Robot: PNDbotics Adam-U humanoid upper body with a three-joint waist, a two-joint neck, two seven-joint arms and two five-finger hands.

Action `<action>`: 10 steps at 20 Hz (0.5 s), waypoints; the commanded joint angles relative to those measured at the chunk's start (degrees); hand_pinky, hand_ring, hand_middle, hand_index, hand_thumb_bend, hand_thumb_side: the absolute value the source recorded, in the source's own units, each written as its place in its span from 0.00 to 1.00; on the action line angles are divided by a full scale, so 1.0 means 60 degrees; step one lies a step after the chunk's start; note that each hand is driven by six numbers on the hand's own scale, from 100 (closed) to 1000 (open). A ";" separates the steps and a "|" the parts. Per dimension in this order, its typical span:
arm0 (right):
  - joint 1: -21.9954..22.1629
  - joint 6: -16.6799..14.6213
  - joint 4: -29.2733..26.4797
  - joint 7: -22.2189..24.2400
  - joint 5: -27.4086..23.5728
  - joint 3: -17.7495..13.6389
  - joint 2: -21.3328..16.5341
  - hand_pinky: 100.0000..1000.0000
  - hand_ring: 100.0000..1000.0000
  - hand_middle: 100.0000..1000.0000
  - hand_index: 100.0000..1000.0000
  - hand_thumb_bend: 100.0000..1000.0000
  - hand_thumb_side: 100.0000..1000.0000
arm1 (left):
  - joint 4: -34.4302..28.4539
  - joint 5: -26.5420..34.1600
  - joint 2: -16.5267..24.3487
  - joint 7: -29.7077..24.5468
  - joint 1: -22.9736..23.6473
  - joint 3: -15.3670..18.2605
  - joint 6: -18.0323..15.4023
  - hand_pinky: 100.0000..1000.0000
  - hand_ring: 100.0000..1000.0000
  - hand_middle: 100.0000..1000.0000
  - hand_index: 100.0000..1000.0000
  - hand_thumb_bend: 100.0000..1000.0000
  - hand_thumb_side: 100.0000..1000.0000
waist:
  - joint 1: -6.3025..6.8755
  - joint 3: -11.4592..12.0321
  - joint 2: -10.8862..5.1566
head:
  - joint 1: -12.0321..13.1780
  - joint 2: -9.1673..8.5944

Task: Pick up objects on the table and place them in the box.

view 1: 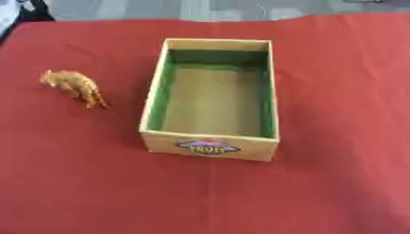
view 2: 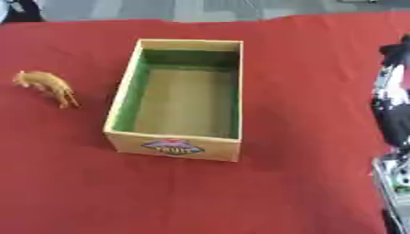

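A small orange-brown toy animal stands on the red cloth, a short way left of the box. The wooden box sits in the middle of the table; it has green inner walls, a bare floor and a fruit label on its front wall, and nothing lies in it. In the right eye view my right hand shows as a black and silver shape at the right edge, well right of the box and holding nothing that I can see. My left hand shows in neither view.
The red cloth covers the whole table. A grey floor runs along the far edge, with a dark shape at the far left corner.
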 commanded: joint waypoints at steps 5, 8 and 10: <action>-0.0056 -0.0010 -0.0089 -0.0059 0.0031 -0.0067 -0.0167 0.82 0.53 0.37 0.73 0.00 0.38 | -0.0169 -0.0910 0.1383 0.0408 -0.0137 -0.0009 -0.0442 0.75 0.68 0.66 0.92 0.00 0.66 | -0.0029 -0.0068 -0.0108 | -0.0375 0.0037; -0.0053 -0.0024 -0.0089 -0.0077 0.0057 -0.0066 -0.0146 0.82 0.53 0.37 0.74 0.00 0.38 | -0.0169 -0.1302 0.1744 0.0620 -0.0233 -0.0083 -0.0546 0.75 0.68 0.67 0.93 0.00 0.63 | -0.0057 -0.0093 -0.0091 | -0.0523 0.0001; -0.0041 -0.0030 -0.0089 -0.0081 0.0080 -0.0065 -0.0139 0.82 0.53 0.37 0.74 0.00 0.38 | -0.0169 -0.1589 0.1986 0.0795 -0.0272 -0.0095 -0.0533 0.76 0.68 0.67 0.93 0.00 0.60 | -0.0068 -0.0101 -0.0085 | -0.0554 -0.0018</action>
